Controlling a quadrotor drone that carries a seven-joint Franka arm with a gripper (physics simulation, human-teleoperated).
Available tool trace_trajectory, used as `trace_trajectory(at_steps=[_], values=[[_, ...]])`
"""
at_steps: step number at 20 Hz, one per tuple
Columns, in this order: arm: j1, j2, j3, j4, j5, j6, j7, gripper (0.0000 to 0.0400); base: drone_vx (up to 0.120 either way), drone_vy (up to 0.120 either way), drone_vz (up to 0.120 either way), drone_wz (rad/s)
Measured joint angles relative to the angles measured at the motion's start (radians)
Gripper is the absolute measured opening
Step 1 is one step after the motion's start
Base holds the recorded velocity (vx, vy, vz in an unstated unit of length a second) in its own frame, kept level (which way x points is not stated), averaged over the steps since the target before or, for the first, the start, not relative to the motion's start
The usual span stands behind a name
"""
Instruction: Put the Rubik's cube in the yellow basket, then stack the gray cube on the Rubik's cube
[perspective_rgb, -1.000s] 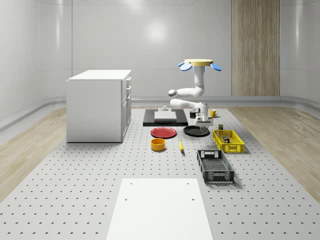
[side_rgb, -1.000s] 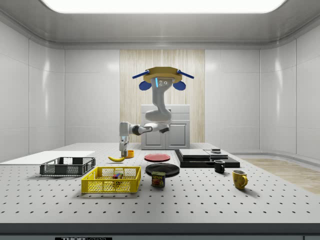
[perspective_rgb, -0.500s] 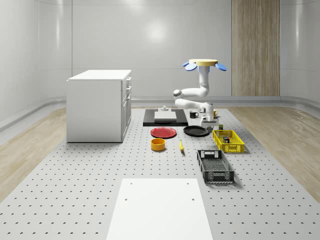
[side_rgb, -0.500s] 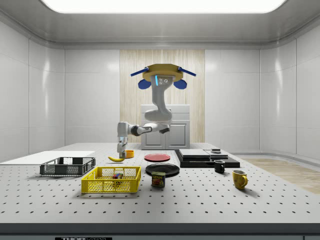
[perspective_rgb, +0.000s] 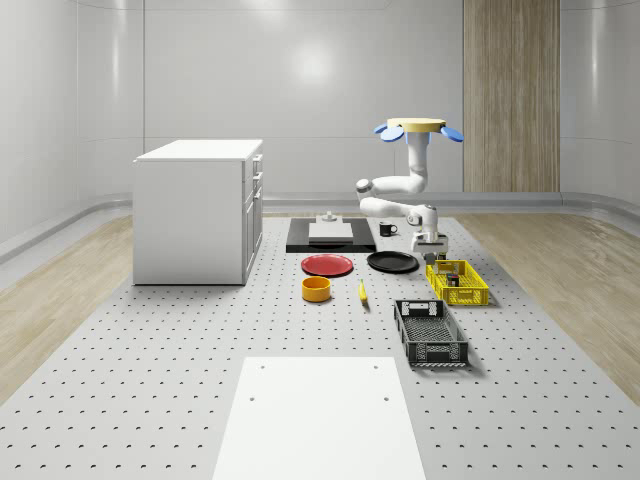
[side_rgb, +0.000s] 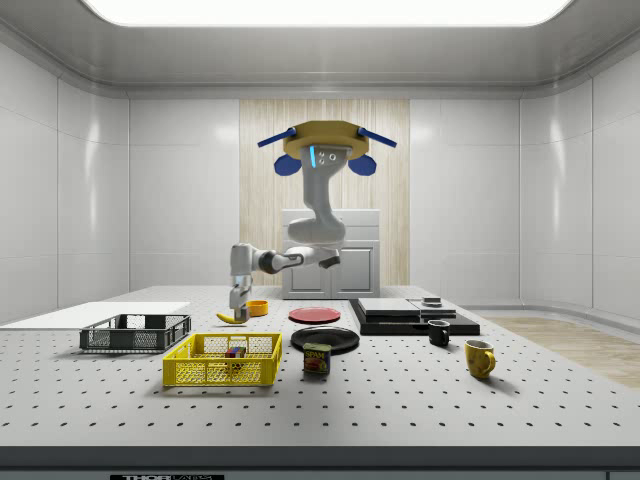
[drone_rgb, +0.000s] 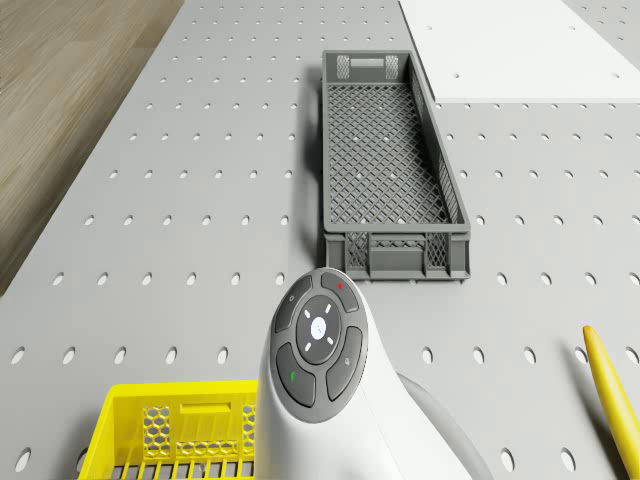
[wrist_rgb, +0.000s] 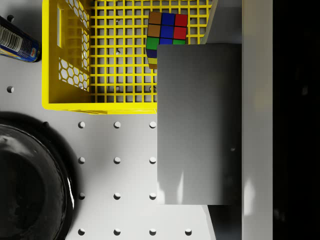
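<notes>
A: Whole-scene: hovering drone (perspective_rgb: 418, 127) and gripper (perspective_rgb: 432, 243) have shifted off the black plate (perspective_rgb: 392, 262) to the yellow basket's (perspective_rgb: 468, 297) far end, by the table's right edge.

B: Side?

A: Gripper hangs above the basket.

B: Wrist?

A: Gripper clamps the gray cube (wrist_rgb: 200, 125) — Rubik's cube (wrist_rgb: 167, 31) sits in the basket. Stacking's next.
</notes>
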Motion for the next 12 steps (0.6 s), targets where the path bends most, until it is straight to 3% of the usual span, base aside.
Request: trace_trajectory(at_steps=[7, 10, 12], values=[[0.0, -0.001, 0.0, 0.0, 0.0, 0.001, 0.0, 0.025, 0.0, 0.12, 0.0, 0.0], [-0.001, -0.001, 0.0, 0.0, 0.001, 0.001, 0.0, 0.025, -0.093, 0.12, 0.0, 0.0], [-0.001, -0.001, 0.0, 0.0, 0.001, 0.001, 0.001, 0.025, 0.0, 0.12, 0.0, 0.0]])
